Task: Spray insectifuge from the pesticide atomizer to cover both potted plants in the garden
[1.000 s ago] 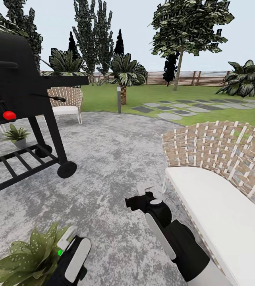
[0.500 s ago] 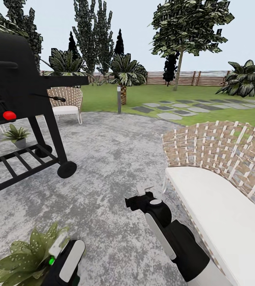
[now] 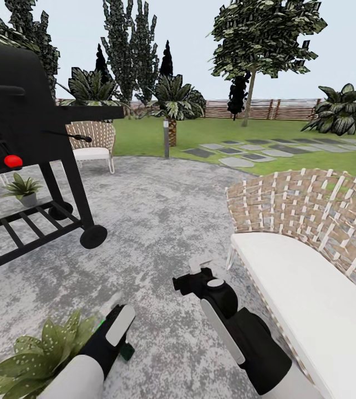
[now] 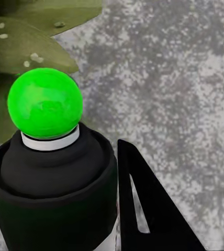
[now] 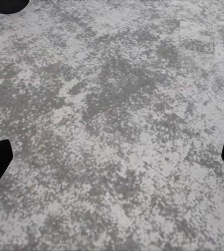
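Observation:
My left gripper (image 3: 116, 322) is shut on the pesticide atomizer (image 4: 49, 193), a dark bottle with a black neck whose round spray head (image 4: 45, 103) shows bright green. One black finger (image 4: 154, 209) lies along the bottle. The gripper hovers low over the stone patio (image 3: 156, 221), just right of the speckled potted plant (image 3: 34, 354), whose leaves (image 4: 23, 47) sit beside the spray head. The thinner-leaved potted plant (image 3: 23, 188) stands in its grey pot behind the grill's lower rack. My right gripper (image 3: 192, 277) hangs open over bare stone, holding nothing.
A black wheeled grill (image 3: 17, 111) stands at the left. A wicker sofa with a white cushion (image 3: 311, 266) is close on the right. Farther off are a wicker chair (image 3: 92, 144), a lamp post (image 3: 166, 138), lawn, stepping stones (image 3: 244, 152) and the wooden fence (image 3: 278, 109).
My left arm has swung forward and to the right with the atomizer, off the speckled plant's edge. The right arm has barely moved.

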